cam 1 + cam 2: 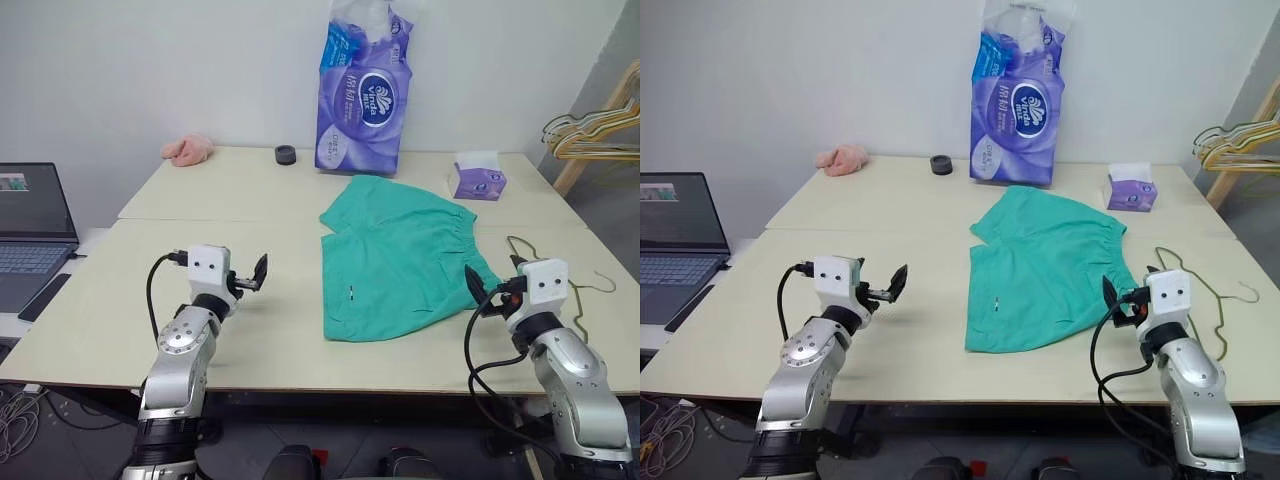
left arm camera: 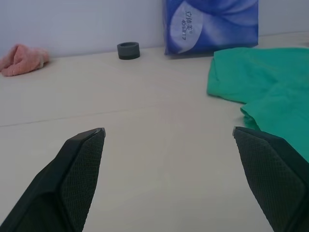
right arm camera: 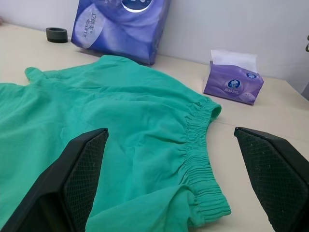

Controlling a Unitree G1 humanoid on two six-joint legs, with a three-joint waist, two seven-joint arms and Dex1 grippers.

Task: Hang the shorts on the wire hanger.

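The teal-green shorts (image 1: 400,255) lie flat on the table, right of centre, with the gathered waistband (image 3: 195,159) toward the right. To their right lies the thin wire hanger (image 1: 1203,283), partly hidden behind my right gripper. My right gripper (image 1: 495,280) hovers open near the front edge, by the waistband end, and points level over the cloth. My left gripper (image 1: 245,275) is open and holds nothing. It stays above bare table to the left of the shorts. Both wrist views show wide-spread fingers (image 2: 82,159) with nothing between them.
A purple pack of paper rolls (image 1: 365,95), a tissue box (image 1: 477,178), a black ring (image 1: 286,154) and a pink cloth lump (image 1: 188,149) sit along the back. A laptop (image 1: 30,225) stands left of the table (image 1: 250,210). A bunch of hangers (image 1: 600,125) hangs at far right.
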